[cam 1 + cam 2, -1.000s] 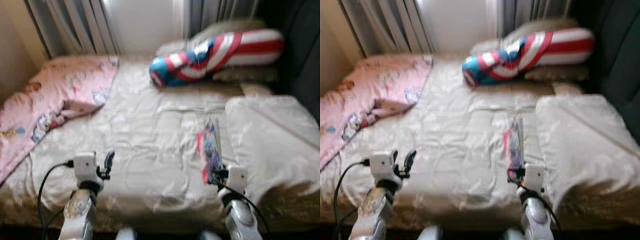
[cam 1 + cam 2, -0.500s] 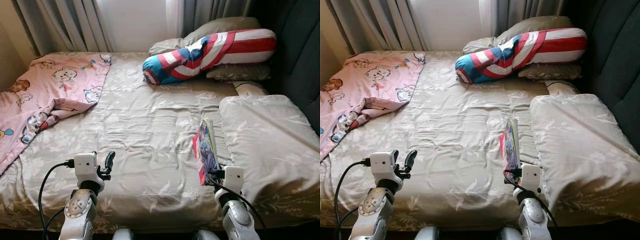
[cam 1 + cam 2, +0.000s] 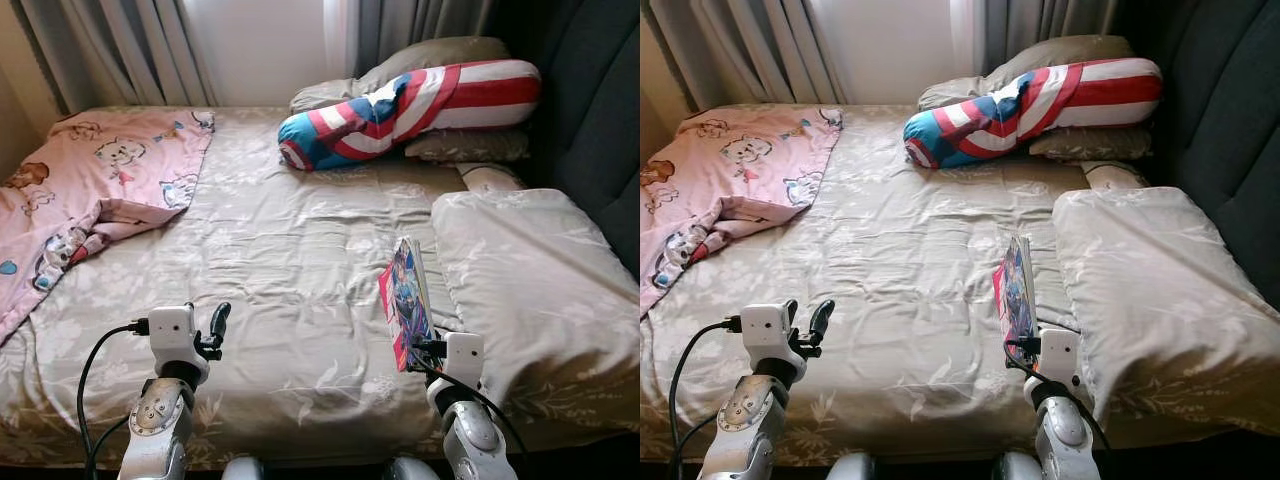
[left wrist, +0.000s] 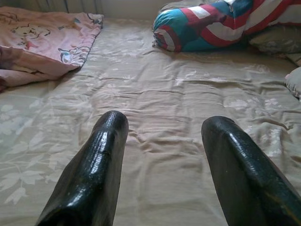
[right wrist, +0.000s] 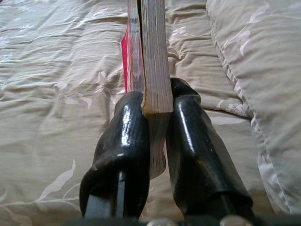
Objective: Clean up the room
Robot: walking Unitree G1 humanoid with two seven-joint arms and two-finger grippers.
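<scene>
A thin book with a colourful cover (image 3: 407, 310) stands on edge above the bed, clamped in my right gripper (image 5: 157, 101); the black fingers (image 5: 127, 136) press on its pages from both sides. It hangs over the beige bedspread (image 3: 290, 260), just left of a beige pillow (image 3: 530, 280). My left gripper (image 4: 162, 127) is open and empty, held above the front left of the bed (image 3: 215, 325). A pink cartoon blanket (image 3: 90, 190) lies crumpled at the bed's far left. A red, white and blue bolster (image 3: 400, 105) rests at the head.
Grey curtains (image 3: 150, 50) and a bright window stand behind the bed. A dark padded headboard (image 3: 590, 120) runs along the right. More beige pillows (image 3: 440, 60) lie under and behind the bolster. The middle of the bedspread is bare.
The camera has steadied from blur and shifted slightly. Both arms hold the same pose, and the book stays in the right gripper.
</scene>
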